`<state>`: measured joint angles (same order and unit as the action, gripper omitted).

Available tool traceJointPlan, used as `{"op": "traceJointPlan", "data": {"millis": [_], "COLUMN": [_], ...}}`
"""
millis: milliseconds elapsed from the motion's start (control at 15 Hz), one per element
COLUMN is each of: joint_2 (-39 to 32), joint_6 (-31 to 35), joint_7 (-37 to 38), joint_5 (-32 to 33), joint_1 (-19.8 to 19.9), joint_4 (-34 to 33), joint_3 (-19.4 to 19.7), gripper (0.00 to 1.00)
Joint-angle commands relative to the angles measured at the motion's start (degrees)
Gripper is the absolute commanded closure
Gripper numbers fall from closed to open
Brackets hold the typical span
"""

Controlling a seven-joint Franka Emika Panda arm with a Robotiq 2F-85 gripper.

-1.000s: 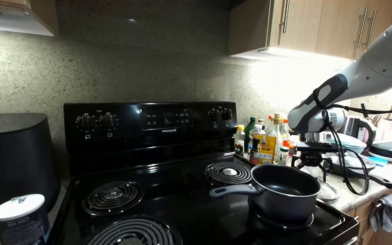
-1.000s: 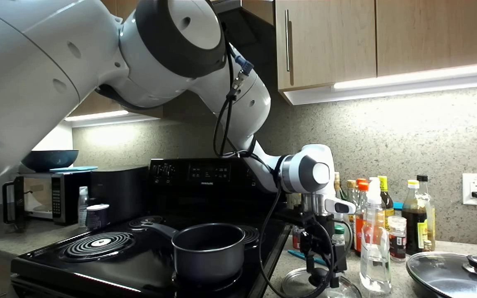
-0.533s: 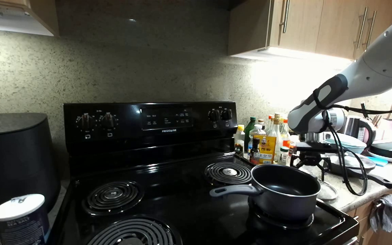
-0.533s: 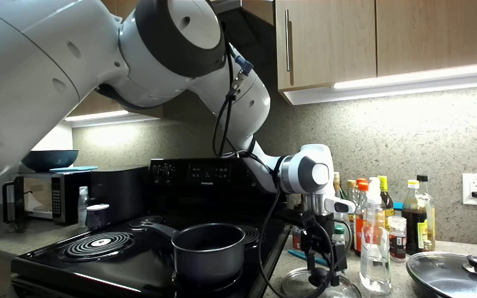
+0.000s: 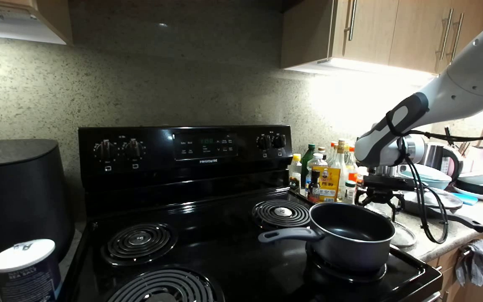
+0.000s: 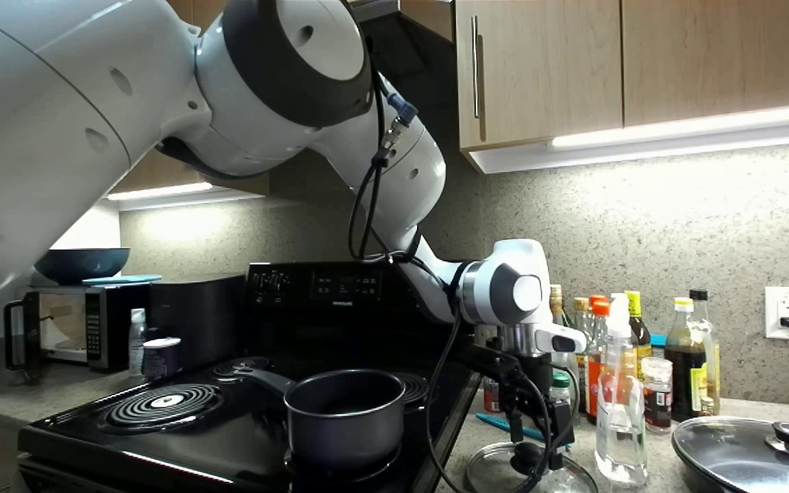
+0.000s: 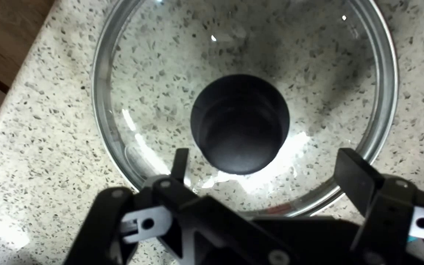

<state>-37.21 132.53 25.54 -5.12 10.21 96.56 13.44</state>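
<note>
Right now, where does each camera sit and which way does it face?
An exterior view: in front of the stove, facing its control panel; the arm at right.
An exterior view: close by the arm's upper links, which fill the upper left, facing the backsplash.
Wrist view: above the glass lid, looking down at the counter; open fingers near the bottom edge.
Both exterior views share the stove, arm, saucepan and bottles.
</note>
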Motion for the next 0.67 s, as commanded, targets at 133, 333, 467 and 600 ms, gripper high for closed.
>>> {"op": "traceJointPlan", "data": {"millis": [133,333,467,600], "joint_2": [1.6,2.7,3.1,3.6], "joint_6": [-2.4,-0.9,-0.1,0.9], "joint_7": [-3.3,-6.1,-8.0,-9.7], "joint_5": [0.3,-0.3,-0.5,-0.9], "joint_1": [0.7,1.6,2.2,2.8], "joint_4": [1.4,3.1,3.8,4.5], "joint_3": [0.1,-0.4,-0.7,-0.9], "gripper": [0.0,0.0,0.0,0.0]}}
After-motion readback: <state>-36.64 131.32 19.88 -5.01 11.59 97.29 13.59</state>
